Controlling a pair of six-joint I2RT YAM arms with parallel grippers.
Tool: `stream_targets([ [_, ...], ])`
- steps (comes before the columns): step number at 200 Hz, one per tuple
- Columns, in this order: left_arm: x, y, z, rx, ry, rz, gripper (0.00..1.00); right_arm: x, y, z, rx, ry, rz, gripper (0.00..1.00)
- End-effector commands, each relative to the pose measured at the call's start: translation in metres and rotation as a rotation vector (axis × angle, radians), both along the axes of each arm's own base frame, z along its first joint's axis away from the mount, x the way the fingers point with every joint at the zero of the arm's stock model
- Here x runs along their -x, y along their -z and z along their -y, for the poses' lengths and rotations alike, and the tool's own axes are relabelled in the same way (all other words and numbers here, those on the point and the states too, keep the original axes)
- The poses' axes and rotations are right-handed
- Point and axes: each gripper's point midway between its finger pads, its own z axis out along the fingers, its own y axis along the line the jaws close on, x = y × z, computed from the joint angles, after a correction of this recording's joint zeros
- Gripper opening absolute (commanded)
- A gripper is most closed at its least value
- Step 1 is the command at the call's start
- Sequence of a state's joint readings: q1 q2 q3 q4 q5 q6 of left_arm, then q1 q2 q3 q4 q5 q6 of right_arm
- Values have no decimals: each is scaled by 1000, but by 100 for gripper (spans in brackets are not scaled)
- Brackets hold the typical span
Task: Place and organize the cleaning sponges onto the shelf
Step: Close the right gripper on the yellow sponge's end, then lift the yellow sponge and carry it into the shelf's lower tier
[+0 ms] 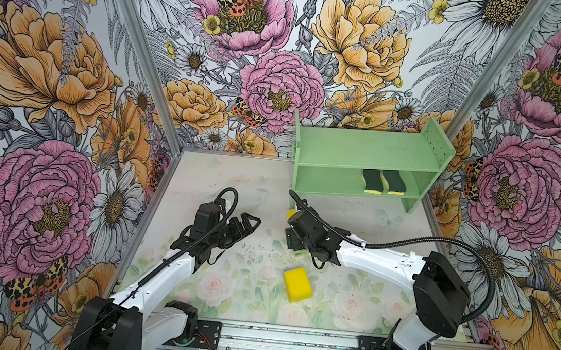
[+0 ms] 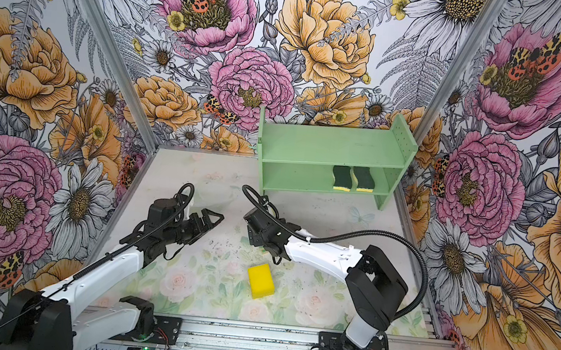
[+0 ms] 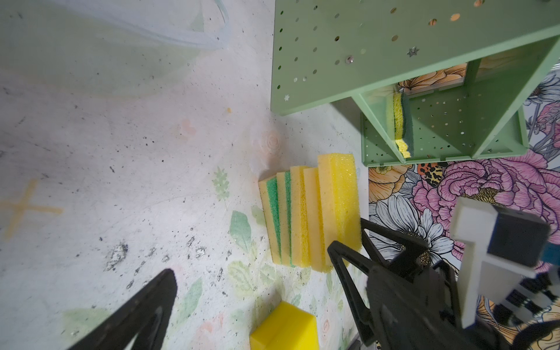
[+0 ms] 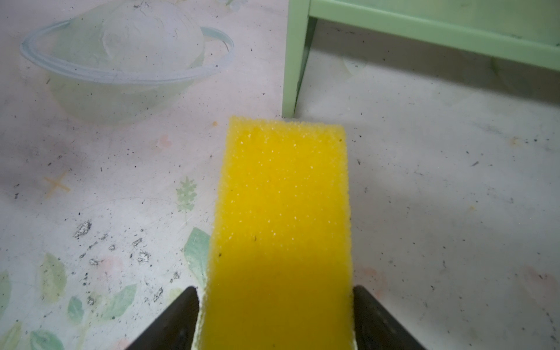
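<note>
so the right gripper (image 4: 275, 291) is hanging over the middle of the table (image 1: 365, 298), jaws straddling a plain yellow sponge (image 4: 281, 197) with one finger running along each long side. the fingers are looking flush with the foam edges, but i can't tell if they're actually squeezing it or just bracketing it. that sponge is lying flat as the top one in a stack of sponges (image 3: 303, 218), all packed face to face, with two teal-topped sponges (image 3: 274, 212) sitting at the bottom.

the left gripper (image 1: 249, 225) is hovering at 9 o'clock of the right one, jaws spread wide and gripping nothing, with a strip of bare table lying between it and the stack.

the shelf (image 1: 363, 149) is standing at 1 o'clock of the table, tucked into the back right corner. a pair of dark-green-topped sponges (image 1: 393, 181) is lying side by side toward the right end of the lower tier. the shelf's front-left leg is standing near the right gripper, at its 12 o'clock.

a loose yellow sponge (image 1: 297, 284) is lying flat at 6 o'clock of the right gripper, with open table showing all round its edges. a clear bowl (image 4: 121, 60) is resting at 12 o'clock of the left gripper.
</note>
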State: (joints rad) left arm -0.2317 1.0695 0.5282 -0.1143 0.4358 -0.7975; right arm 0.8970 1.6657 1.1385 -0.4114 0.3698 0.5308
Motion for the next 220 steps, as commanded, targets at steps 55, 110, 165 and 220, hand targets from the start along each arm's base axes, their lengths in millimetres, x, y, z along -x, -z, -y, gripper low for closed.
stream_targets([
  [55, 0, -1, 2, -6, 11, 20, 99, -5, -4, -3, -7, 5, 8, 76],
  [110, 1, -1, 2, -4, 14, 21, 99, -5, -4, -3, -5, 3, 8, 68],
  [165, 1, -1, 2, -5, 12, 22, 99, -5, -6, -2, -8, 8, 14, 63],
  [220, 1, -3, 2, -6, 14, 26, 99, -7, -16, 3, -9, 9, 39, 62],
])
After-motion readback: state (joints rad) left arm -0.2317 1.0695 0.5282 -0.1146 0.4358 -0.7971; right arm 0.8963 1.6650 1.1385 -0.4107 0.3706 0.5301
